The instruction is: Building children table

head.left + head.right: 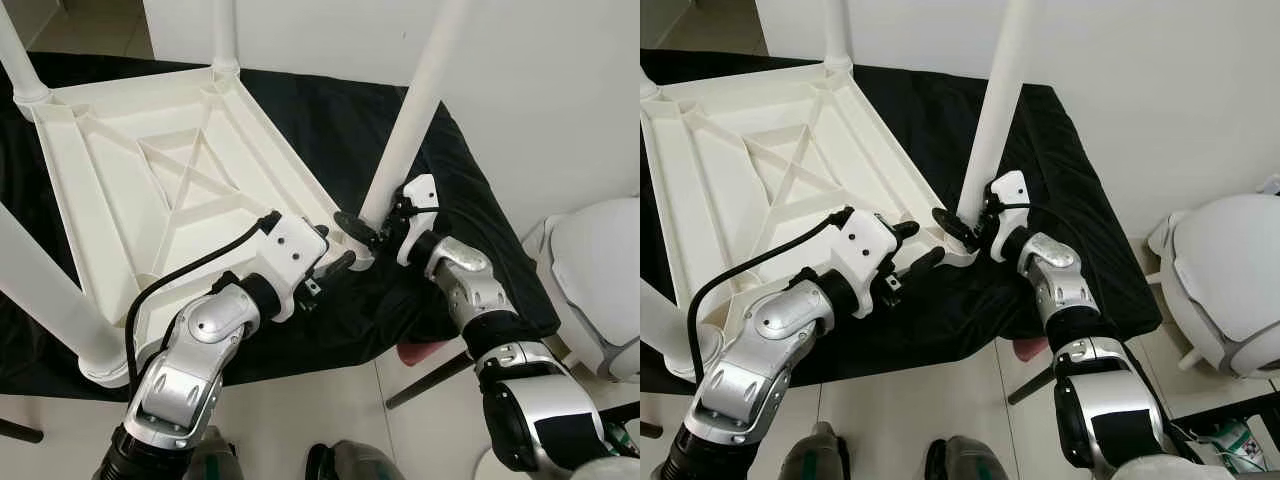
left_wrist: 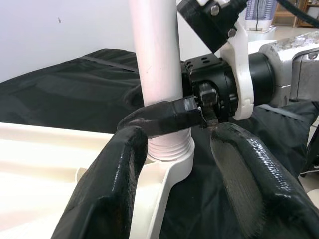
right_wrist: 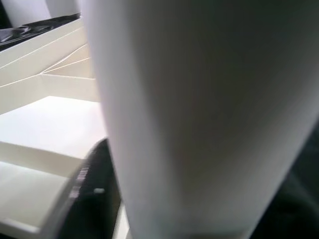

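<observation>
A white plastic children's table (image 1: pixel 150 170) lies upside down on a black cloth (image 1: pixel 480 210). A white leg (image 1: pixel 415 110) stands in the near-right corner socket (image 2: pixel 172 159). My right gripper (image 1: pixel 372 228) is shut on the base of this leg, one black finger (image 2: pixel 164 117) wrapped across it just above the thread. In the right wrist view the leg (image 3: pixel 199 119) sits very close to the camera. My left gripper (image 1: pixel 335 260) is open at the same corner, its fingers (image 2: pixel 114 189) standing either side of the socket.
Three other legs stand in their corners: far right (image 1: pixel 225 35), far left (image 1: pixel 20 60) and near left (image 1: pixel 50 300). A white wall rises behind. A white rounded object (image 1: pixel 600 270) sits on the floor at the right. A dark rod (image 1: pixel 430 378) pokes out under the cloth's edge.
</observation>
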Motion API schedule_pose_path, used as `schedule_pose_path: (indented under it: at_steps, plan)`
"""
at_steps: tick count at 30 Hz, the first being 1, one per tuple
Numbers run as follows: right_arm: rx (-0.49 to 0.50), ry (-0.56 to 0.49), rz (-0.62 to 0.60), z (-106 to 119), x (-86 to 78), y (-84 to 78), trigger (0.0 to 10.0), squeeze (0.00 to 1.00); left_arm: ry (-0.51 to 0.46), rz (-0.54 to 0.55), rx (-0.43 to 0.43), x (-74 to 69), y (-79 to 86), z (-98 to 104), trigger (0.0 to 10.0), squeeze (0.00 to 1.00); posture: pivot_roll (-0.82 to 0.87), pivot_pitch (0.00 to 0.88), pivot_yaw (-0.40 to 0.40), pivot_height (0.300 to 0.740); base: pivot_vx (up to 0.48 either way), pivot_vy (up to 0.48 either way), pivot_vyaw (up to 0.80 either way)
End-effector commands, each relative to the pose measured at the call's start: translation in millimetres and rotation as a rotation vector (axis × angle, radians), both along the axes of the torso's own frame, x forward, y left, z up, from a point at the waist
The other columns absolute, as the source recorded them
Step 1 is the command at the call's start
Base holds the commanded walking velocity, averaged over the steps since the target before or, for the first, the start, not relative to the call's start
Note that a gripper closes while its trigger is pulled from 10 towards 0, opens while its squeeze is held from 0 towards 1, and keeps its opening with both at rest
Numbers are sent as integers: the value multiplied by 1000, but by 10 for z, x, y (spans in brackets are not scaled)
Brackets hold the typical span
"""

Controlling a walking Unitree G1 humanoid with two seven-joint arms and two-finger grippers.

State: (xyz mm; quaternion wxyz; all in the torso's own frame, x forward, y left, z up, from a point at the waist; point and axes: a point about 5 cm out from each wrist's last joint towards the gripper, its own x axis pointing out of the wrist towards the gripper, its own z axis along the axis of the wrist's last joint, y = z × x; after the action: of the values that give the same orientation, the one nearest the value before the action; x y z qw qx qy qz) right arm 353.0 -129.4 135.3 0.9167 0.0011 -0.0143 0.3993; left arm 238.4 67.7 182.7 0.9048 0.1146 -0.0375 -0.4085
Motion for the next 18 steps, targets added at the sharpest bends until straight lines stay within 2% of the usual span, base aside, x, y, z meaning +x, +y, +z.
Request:
schedule_pose_path:
  at_steps: [1, 9, 15, 16, 18]
  plan:
    - [-13, -5, 12, 11, 14, -36, 0, 0, -15, 17, -9, 15, -38, 14, 10000, 0, 19, 23, -123, 740, 0, 0, 0]
    - [-10, 15, 7, -72, -38, -66, 0, 0, -6, -1, -3, 26, -58, -21, 10000, 0, 6, 31, -124, 740, 0, 0, 0]
    - [18, 18, -101, -119, -56, -63, 0, 0, 59, -59, 0, -35, -104, -103, 10000, 0, -3, 39, -127, 740, 0, 0, 0]
    - [24, 19, -162, -136, -58, -68, 0, 0, 73, -68, -5, -42, -119, -120, 10000, 0, -5, 39, -126, 740, 0, 0, 0]
    - [24, 19, -162, -136, -58, -68, 0, 0, 73, -68, -5, -42, -119, -120, 10000, 0, -5, 39, -126, 740, 0, 0, 0]
